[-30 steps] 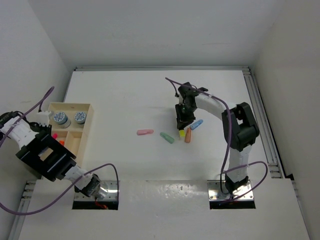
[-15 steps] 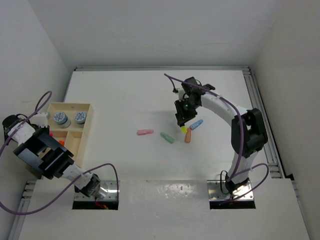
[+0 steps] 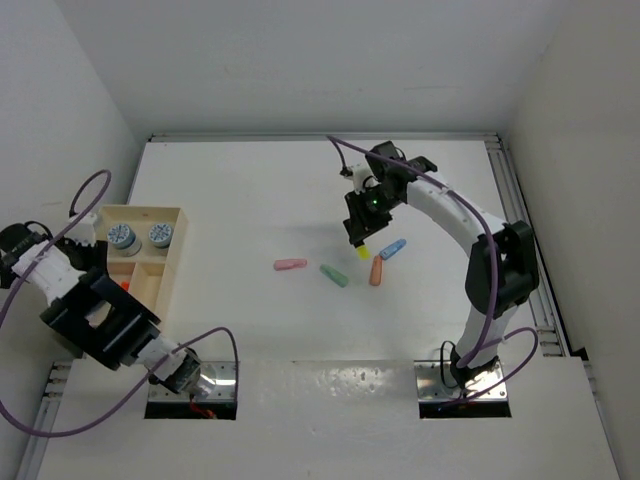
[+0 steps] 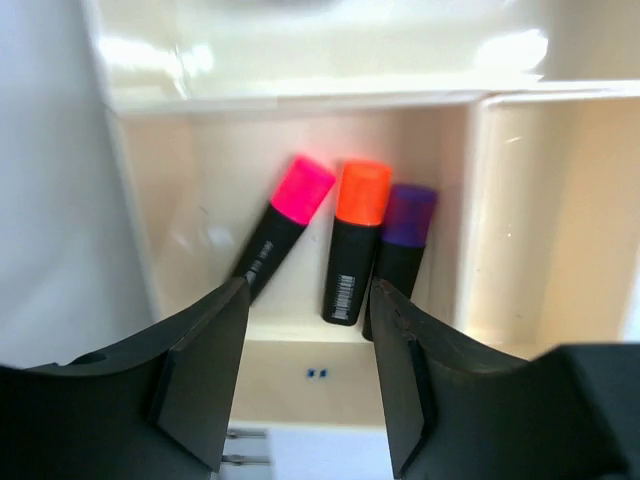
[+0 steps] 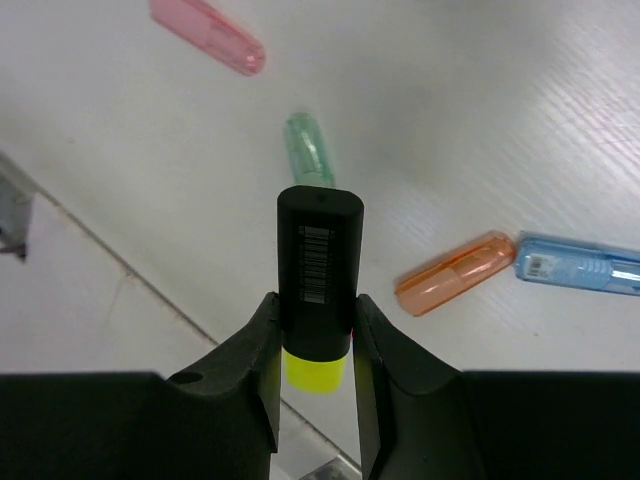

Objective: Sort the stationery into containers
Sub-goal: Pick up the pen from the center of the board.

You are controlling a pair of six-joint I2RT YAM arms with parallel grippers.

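My right gripper (image 3: 360, 238) is shut on the black body of a yellow highlighter (image 5: 318, 270), holding it above the table with the yellow end (image 3: 363, 254) down. Below it lie the pink (image 5: 208, 36), green (image 5: 308, 150), salmon (image 5: 455, 287) and blue (image 5: 578, 265) stubs. My left gripper (image 4: 305, 380) hangs open over a compartment of the wooden tray (image 3: 178, 250), with nothing between its fingers. In that compartment lie the pink (image 4: 285, 225), orange (image 4: 355, 240) and purple (image 4: 402, 245) highlighters. Two patterned rolls (image 3: 123, 237) (image 3: 160, 234) sit in the tray's far compartment.
The tray stands at the table's left edge, close to the left wall. The compartment to the right of the highlighters (image 4: 560, 230) holds nothing. A metal rail (image 3: 520, 220) runs along the table's right side. The stubs lie in a loose row mid-table.
My right arm has raised the yellow highlighter off the table and drawn it slightly toward the back. My left arm has shifted a little over the tray.
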